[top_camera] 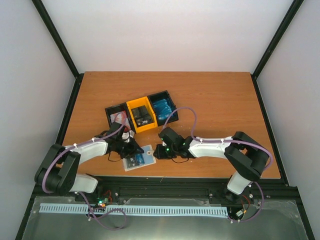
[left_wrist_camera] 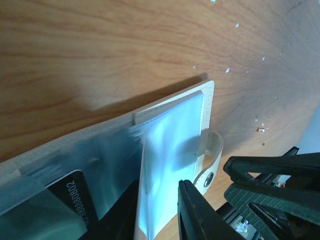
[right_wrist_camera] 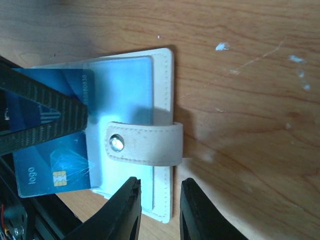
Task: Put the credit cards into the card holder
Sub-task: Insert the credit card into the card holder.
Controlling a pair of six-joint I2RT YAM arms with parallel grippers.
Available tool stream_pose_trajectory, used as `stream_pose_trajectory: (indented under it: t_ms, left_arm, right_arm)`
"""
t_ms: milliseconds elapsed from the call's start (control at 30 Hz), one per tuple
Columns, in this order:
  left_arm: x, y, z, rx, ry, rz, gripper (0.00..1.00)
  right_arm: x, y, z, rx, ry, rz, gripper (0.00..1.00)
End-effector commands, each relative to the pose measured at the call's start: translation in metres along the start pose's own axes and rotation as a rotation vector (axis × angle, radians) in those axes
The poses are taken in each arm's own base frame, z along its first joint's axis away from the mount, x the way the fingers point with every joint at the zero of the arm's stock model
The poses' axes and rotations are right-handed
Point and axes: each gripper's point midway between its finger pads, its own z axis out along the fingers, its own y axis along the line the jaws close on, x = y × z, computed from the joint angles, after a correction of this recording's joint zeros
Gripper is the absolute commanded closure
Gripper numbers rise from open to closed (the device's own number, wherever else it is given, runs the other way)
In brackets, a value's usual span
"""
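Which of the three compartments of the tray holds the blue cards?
The right-hand compartment: black walls, blue cards inside. The yellow middle compartment holds black cards; the left compartment holds red-and-white cards.

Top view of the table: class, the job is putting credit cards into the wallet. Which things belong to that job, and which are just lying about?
Belong to the job:
- wallet
- blue card and black card, both in the wallet
- card stacks waiting in the tray

Just lying about:
- the tray itself, which only stores cards
- white specks on the table
- purple cable
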Motion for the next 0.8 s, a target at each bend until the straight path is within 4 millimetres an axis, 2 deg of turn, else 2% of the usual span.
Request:
stream_pose_trajectory:
  t_ms: [0,167,300,433,567,767]
  left_arm:
    - [-0.013,-0.029,0.004,0.068,-0.013,0.092,0.79]
    - [-0.014,-0.025,0.006,0.037,-0.012,0.079,0.78]
    - [-0.015,-0.022,0.004,0.007,-0.015,0.064,0.76]
    - [-0.015,-0.021,0.003,-0.009,-0.01,0.044,0.76]
    - [-0.015,-0.019,0.005,-0.017,-0.003,0.032,0.76]
    - [-0.014,-0.015,0.007,-0.028,0.004,0.011,0.76]
  right_arm:
    - [-0.004,0.004,-0.013,0.007,-0.045,-0.015,0.76]
    - [-0.001,0.032,-0.018,-0.055,-0.04,-0.105,0.76]
    - [0.0,0.053,-0.016,-0.02,-0.059,-0.182,0.74]
    - [-0.004,0.058,-0.011,0.107,-0.099,-0.248,0.64]
    - [-0.003,0.066,-0.003,0.159,-0.094,-0.304,0.54]
    - [0.006,0.067,0.009,0.216,-0.073,-0.353,0.45]
